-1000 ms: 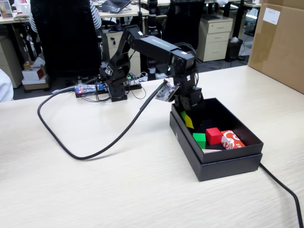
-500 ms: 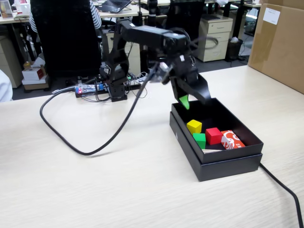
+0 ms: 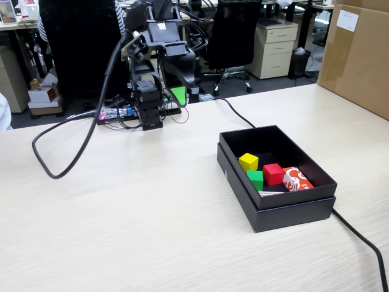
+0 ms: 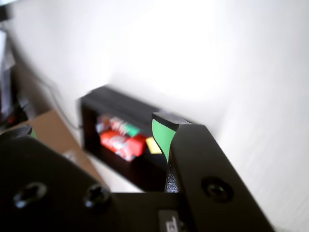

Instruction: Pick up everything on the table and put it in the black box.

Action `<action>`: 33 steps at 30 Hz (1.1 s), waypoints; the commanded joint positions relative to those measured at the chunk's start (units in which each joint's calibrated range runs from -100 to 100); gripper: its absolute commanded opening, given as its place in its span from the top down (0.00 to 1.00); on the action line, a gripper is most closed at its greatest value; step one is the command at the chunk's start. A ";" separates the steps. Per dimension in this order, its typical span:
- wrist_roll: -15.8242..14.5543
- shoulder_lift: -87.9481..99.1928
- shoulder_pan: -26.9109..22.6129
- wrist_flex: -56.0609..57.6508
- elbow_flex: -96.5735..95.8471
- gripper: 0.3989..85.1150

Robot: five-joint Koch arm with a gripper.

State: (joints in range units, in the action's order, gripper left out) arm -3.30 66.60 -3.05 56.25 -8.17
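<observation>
since the yellow cube (image 3: 248,161), red cube (image 3: 273,173) and green cube (image 3: 255,179) lie in the black box (image 3: 276,210), they look light, stiff, easy to take by flat sides; gripper (image 3: 178,95) is folded back, and i cannot tell how its jaws stand.

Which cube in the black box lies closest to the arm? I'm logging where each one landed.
The yellow cube: in the fixed view it lies farthest back in the black box, toward the arm, behind the green cube and red cube.

Surface: pale wood-grain table (image 3: 152,231), evenly lit.
Right rear: large cardboard box (image 3: 358,55) on the table.
Behind: black office chair (image 3: 234,36), beige drawer pedestal (image 3: 275,48), dark floor (image 3: 285,83).
Left rear: cluttered desk (image 3: 18,24).
</observation>
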 commanded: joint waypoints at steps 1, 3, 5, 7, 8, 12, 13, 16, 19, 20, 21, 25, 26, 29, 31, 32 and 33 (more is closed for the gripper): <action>0.29 11.94 1.17 -1.09 -3.34 0.43; 0.29 15.84 2.25 -1.09 -7.70 0.42; 0.34 19.86 2.93 -1.09 -12.32 0.41; 0.34 23.76 3.22 -1.09 -16.85 0.40; 0.34 25.60 3.42 -1.26 -19.03 0.39; 0.34 31.56 4.00 -4.11 -28.37 0.39; 0.34 32.25 4.49 -6.01 -32.99 0.39; 0.34 32.82 5.03 -9.04 -39.43 0.39; 0.39 32.94 5.37 -15.00 -45.50 0.39; 0.54 33.17 5.37 -16.64 -47.50 0.39; 0.54 33.28 5.37 -17.94 -49.13 0.39; 1.32 33.40 5.32 -27.01 -59.10 0.39; 1.81 33.40 5.32 -29.51 -61.46 0.39; 4.00 33.40 5.71 -39.28 -70.62 0.39; 5.32 33.40 5.76 -42.99 -74.60 0.39; 5.67 33.40 5.76 -43.94 -76.15 0.39; 6.30 33.40 5.71 -46.71 -78.96 0.39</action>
State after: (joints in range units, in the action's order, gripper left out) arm 1.73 99.48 2.61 13.43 -85.03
